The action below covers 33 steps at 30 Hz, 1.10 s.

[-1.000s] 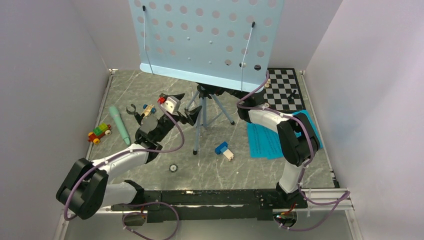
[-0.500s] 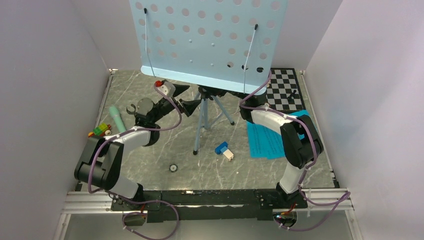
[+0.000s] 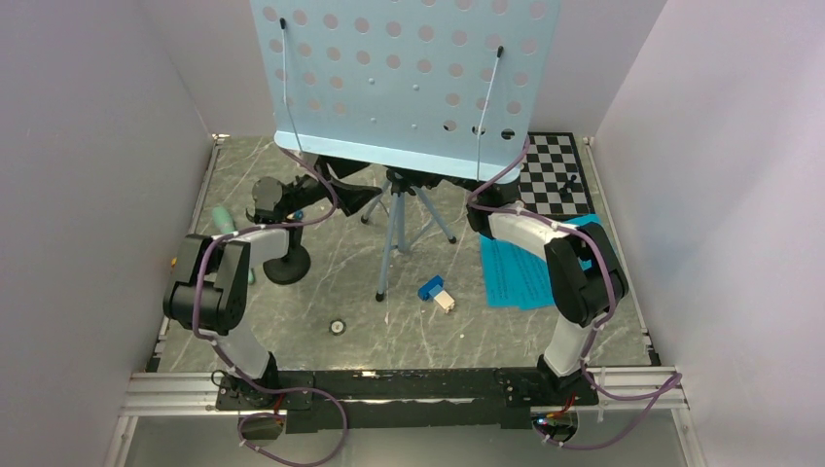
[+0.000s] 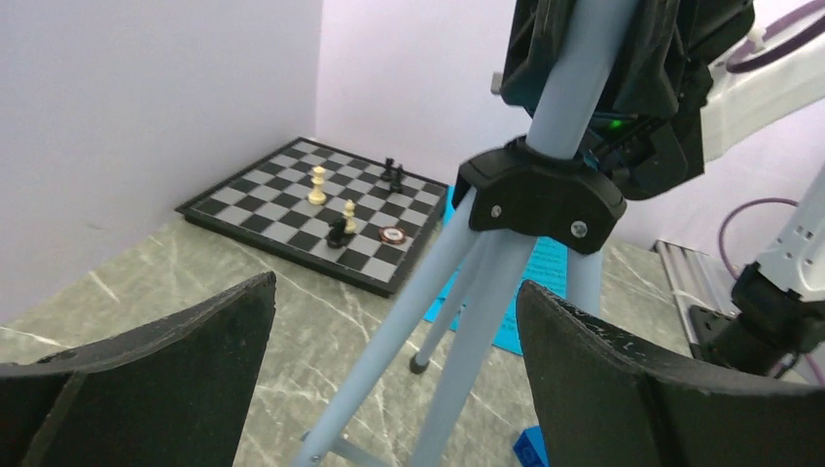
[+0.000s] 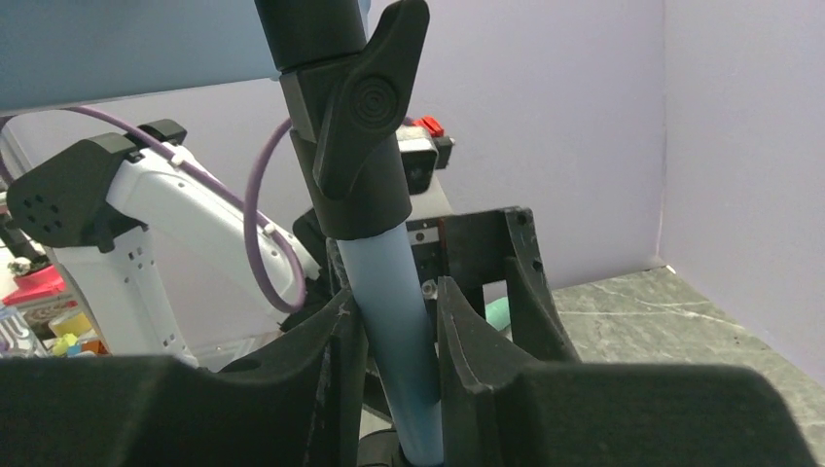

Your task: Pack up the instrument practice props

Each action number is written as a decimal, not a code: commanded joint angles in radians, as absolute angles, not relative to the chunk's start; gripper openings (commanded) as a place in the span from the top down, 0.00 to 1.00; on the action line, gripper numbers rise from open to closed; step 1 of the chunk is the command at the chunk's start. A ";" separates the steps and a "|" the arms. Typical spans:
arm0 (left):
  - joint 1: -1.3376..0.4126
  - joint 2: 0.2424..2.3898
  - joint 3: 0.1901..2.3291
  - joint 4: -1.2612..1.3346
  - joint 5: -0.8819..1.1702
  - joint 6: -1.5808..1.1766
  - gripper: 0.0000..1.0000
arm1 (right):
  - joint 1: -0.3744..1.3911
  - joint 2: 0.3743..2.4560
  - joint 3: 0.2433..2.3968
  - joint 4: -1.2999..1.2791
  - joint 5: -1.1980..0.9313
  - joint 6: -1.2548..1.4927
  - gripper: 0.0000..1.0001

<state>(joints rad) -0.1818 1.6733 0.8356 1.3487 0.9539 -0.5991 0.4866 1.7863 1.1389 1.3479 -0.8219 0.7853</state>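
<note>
No text can be read; the print on the sheet-music pages is too small.

- Music stand mid-tabletop; right tool around its pole, left tool just left of its legs.
- Chessboard back right; pages before it.
- Block between the legs and pages.
- Mic stand left of music stand, microphone further left.

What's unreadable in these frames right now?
- Right claw: top view, hidden under the music stand's desk.
- Microphone: top view, mostly behind the left arm.
- Sheet pages: top view, right arm overlaps them; print too small to read.
</note>
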 commanded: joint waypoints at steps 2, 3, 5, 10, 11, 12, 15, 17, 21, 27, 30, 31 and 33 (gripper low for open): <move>-0.211 1.715 0.862 1.393 1.038 -0.641 0.09 | 0.505 1.835 1.098 1.136 -0.957 0.923 1.00; -0.219 1.712 0.859 1.353 1.029 -0.606 0.11 | 0.504 1.836 1.087 1.139 -0.946 0.907 1.00; -0.236 1.701 0.846 1.291 1.008 -0.546 0.15 | 0.494 1.851 1.057 1.189 -0.931 0.917 1.00; -0.256 1.696 0.801 1.306 0.952 -0.536 0.10 | 0.455 1.926 1.018 1.382 -0.915 1.063 1.00; -0.255 1.692 0.792 1.312 0.944 -0.535 0.09 | 0.448 1.934 1.017 1.403 -0.914 1.080 1.00; -0.255 1.687 0.784 1.314 0.938 -0.531 0.07 | 0.444 1.938 1.018 1.414 -0.914 1.087 1.00; -0.252 1.671 0.773 1.313 0.931 -0.520 0.03 | 0.431 1.940 1.026 1.392 -0.924 1.075 1.00; -0.248 1.668 0.764 1.347 0.929 -0.536 0.01 | 0.419 1.945 1.029 1.378 -0.929 1.074 1.00; -0.229 1.700 0.757 1.513 0.928 -0.663 0.01 | 0.406 1.958 1.029 1.398 -0.933 1.091 1.00; -0.229 1.774 0.809 1.661 0.959 -0.819 0.01 | 0.405 1.960 1.029 1.405 -0.937 1.094 1.00; -0.245 1.760 0.818 1.638 0.958 -0.797 0.01 | 0.406 1.956 1.031 1.392 -0.937 1.088 1.00; -0.250 1.755 0.824 1.617 0.956 -0.777 0.01 | 0.409 1.956 1.032 1.391 -0.937 1.087 1.00; -0.265 1.734 0.831 1.529 0.946 -0.705 0.01 | 0.413 1.954 1.035 1.386 -0.935 1.085 1.00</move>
<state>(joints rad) -0.2386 1.7737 0.7841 1.4868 0.9413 -0.7643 0.4240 1.8610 1.1118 1.5398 -0.8146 0.9596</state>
